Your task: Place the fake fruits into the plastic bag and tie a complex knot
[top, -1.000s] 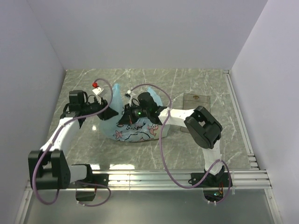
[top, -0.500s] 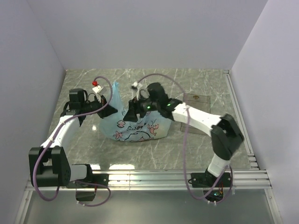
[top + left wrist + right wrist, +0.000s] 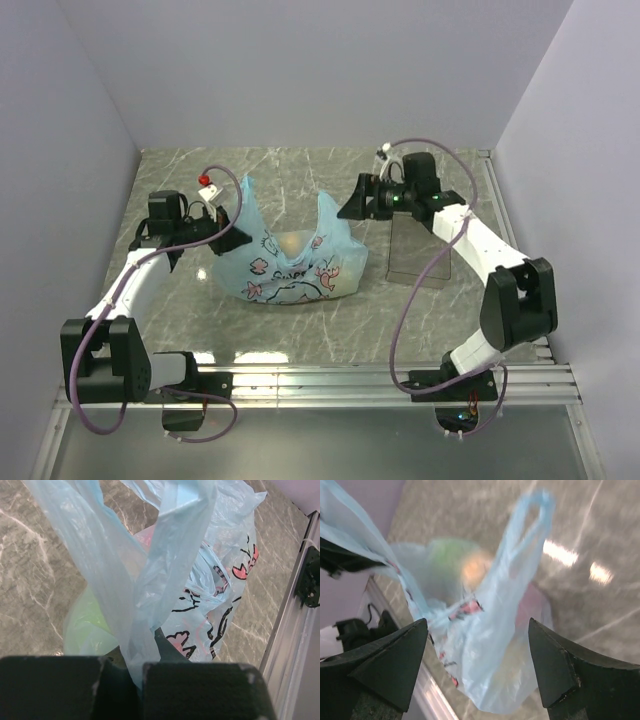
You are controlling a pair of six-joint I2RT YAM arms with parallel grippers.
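table [image 3: 300, 330]: grey marble; the plastic bag [image 3: 295, 270] is laid at its middle.
plastic bag: light blue, cartoon-printed, both handles raised.
clear tray [image 3: 410, 255]: set near the bag's right side.
right gripper [image 3: 350, 200]: spread wide, nothing held, beside the bag's right handle.
left gripper [image 3: 141, 677]: clamped on the bag's left handle.
fake fruits: a green apple [image 3: 87, 625] and an orange fruit [image 3: 290, 243] are seen inside the bag.

My L gripper [image 3: 236, 238] pinches L handle of plastic bag [image 3: 290, 278]. In bag mouth: yellow-orange fruit [image 3: 290, 243]. My R gripper [image 3: 347, 207] near R handle, not touching. R arm over clear tray [image 3: 418, 262].
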